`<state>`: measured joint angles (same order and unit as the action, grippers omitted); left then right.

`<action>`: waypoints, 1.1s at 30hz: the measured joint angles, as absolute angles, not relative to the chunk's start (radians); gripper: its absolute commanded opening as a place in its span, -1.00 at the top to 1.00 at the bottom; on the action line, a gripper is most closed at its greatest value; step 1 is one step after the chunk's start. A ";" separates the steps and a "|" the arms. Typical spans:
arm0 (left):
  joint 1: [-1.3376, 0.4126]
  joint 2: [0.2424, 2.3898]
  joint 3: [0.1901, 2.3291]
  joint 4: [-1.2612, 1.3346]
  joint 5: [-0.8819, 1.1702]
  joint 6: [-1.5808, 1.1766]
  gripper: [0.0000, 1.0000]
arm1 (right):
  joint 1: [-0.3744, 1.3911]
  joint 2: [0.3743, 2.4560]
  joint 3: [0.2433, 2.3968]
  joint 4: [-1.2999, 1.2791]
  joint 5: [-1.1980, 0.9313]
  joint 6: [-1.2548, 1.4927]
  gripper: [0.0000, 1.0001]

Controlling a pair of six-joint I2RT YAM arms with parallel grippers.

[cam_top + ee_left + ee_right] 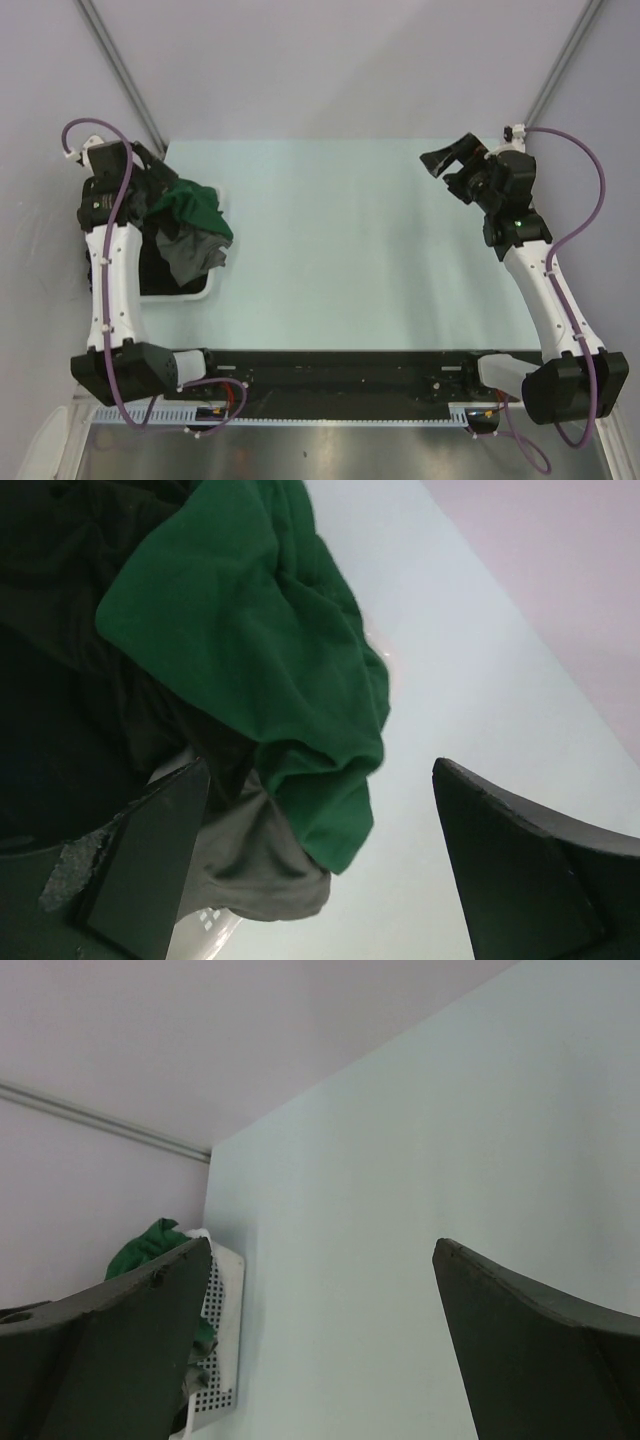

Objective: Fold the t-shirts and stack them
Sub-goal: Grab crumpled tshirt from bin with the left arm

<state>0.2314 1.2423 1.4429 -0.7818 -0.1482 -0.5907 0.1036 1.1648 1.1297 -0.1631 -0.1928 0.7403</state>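
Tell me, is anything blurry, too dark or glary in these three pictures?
Top external: soft, even light, all sharp, only faint shadows on the pale table. Left wrist: the crumpled dark green cotton t-shirt shows its folds, but the black cloth beside it sinks into shadow. Right wrist: the right gripper's dark fingers are near-silhouettes, with no glare.

White perforated plastic basket [203, 290]: largely buried under garments and the left arm [110, 265]; only the near and right rims and part of the side wall show.
Dark grey cotton t-shirt [192, 255]: upper part under the dark green cotton t-shirt [195, 205]; shape unreadable.
Black cotton t-shirt [55, 650]: lost in shadow, cut by the left wrist view's left edge.
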 measured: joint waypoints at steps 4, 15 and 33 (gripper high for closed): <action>0.261 1.340 1.456 -0.797 -0.147 -0.591 -0.99 | 0.104 1.165 1.130 -0.200 -0.165 0.741 -1.00; 0.294 1.490 1.521 -0.774 -0.043 -0.625 -0.87 | 0.103 1.191 1.130 -0.207 -0.124 0.740 -0.99; 0.296 1.524 1.449 -0.736 -0.062 -0.760 -0.13 | 0.100 1.297 1.168 -0.212 -0.090 0.699 -0.99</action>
<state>0.2958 1.5242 1.4494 -0.7364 -0.0620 -0.7597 0.0998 1.2972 1.1679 -0.2123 -0.0902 0.6994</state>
